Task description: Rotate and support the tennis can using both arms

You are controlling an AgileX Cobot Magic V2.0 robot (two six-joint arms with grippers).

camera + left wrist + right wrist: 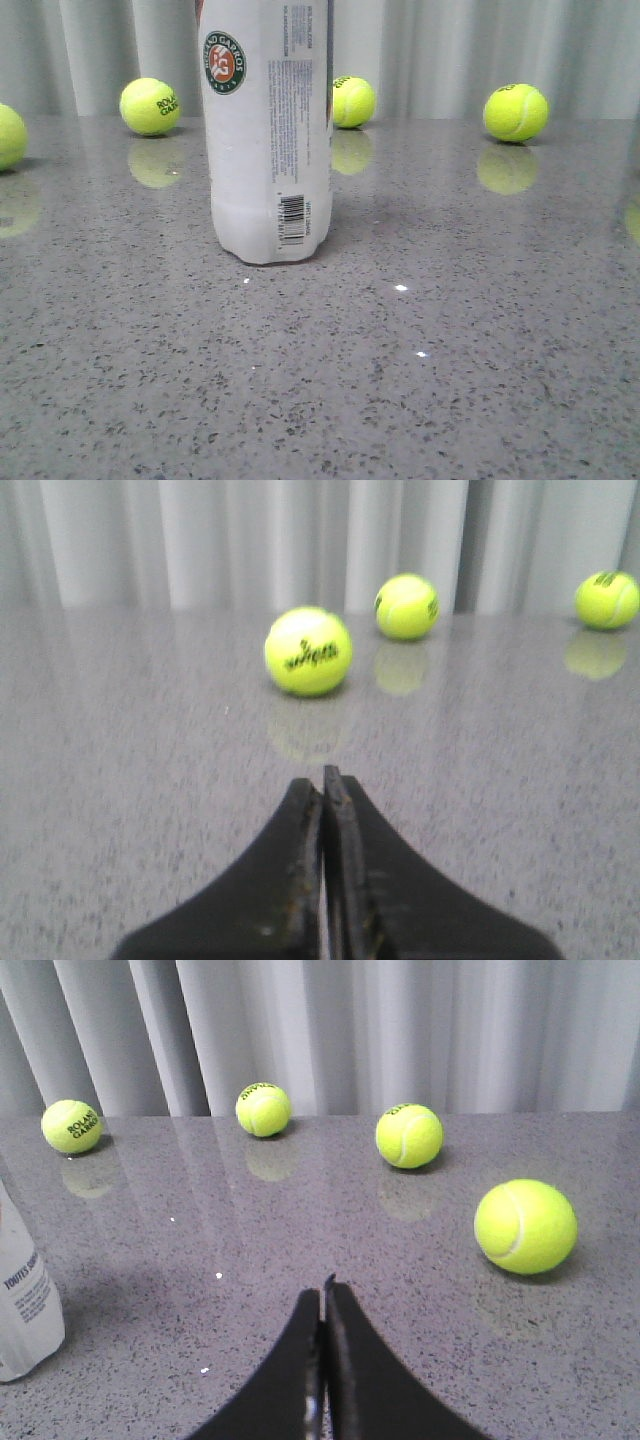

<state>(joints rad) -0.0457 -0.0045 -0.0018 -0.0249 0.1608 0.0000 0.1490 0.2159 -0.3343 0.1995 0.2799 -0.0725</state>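
The tennis can (268, 130) stands upright on the grey table, left of centre in the front view, showing its round Roland Garros emblem and barcode; its top is cut off. Its lower part also shows at the edge of the right wrist view (25, 1295). My left gripper (322, 785) is shut and empty, low over the table, with no can in its view. My right gripper (325, 1295) is shut and empty, apart from the can. Neither gripper shows in the front view.
Several yellow-green tennis balls lie on the speckled grey table (450, 380): ones at the back (150, 106), (516, 112), one ahead of my left gripper (308, 651), one near my right gripper (526, 1226). A grey curtain (450, 50) closes the back.
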